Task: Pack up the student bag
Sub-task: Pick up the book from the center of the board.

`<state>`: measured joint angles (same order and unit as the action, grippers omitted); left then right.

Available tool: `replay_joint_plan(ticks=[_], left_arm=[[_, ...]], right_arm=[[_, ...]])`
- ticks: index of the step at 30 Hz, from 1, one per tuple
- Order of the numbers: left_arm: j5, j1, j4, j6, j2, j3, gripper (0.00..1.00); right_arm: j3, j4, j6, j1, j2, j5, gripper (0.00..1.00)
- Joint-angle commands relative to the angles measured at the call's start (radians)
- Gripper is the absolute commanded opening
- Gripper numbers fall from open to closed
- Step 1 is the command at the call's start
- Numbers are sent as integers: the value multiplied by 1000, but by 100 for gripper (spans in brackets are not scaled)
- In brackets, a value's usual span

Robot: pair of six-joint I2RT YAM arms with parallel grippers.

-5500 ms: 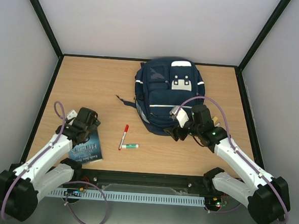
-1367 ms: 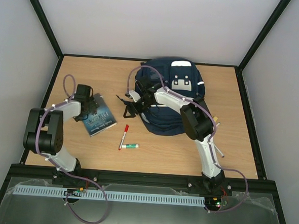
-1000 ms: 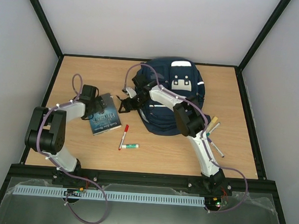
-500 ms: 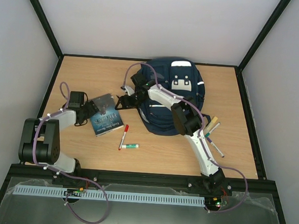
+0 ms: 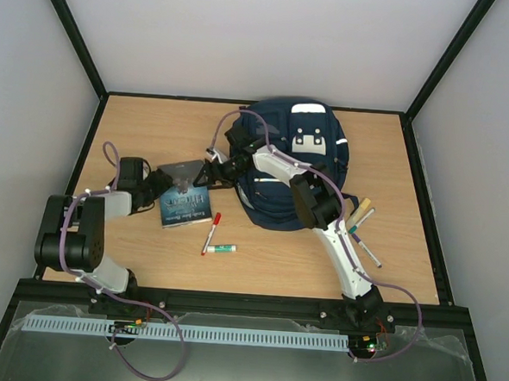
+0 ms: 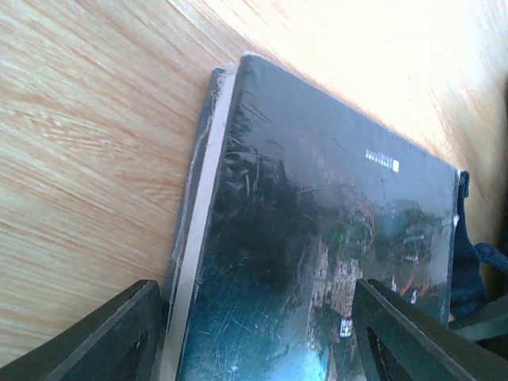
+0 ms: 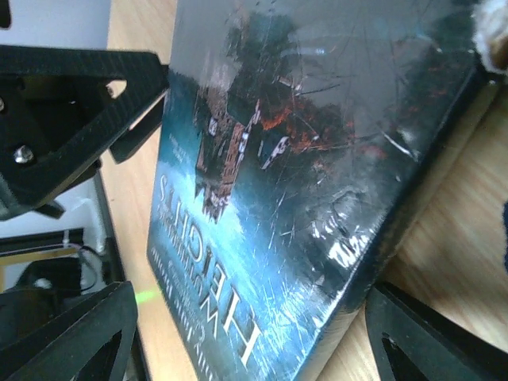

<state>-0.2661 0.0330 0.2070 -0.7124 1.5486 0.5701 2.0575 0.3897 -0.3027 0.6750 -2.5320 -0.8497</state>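
Black angular fingers flank glossy, scuffed book.

book now nearer the backpack, right gripper now at its right edge

The overhead view is evenly lit and sharp, with soft, short shadows. In the left wrist view the counter washes out to white glare at the upper right. Both wrist views show a glossy book cover with reflections, blurred at close range.
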Motion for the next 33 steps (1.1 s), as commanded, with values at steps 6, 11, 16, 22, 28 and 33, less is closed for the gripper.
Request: replay_joint_plan(ticks=[6, 11, 16, 22, 28, 33], left_arm=[[-118, -57, -90, -93, 113, -72, 69], [-129, -58, -77, -106, 101, -88, 69], [-136, -60, -82, -117, 65, -107, 69], [6, -76, -297, -67, -61, -73, 72], [7, -76, -382, -34, -154, -102, 70], [19, -74, -360, -45, -141, -138, 65]], right_arm=[[-83, -56, -151, 40, 12, -288, 79], [-90, -91, -166, 40, 90, -292, 79], [-93, -72, -144, 40, 129, -131, 79], [-167, -17, -153, 35, 132, 70, 80], [-216, -17, -157, 35, 128, 115, 80], [-215, -2, -133, 34, 96, 117, 80]])
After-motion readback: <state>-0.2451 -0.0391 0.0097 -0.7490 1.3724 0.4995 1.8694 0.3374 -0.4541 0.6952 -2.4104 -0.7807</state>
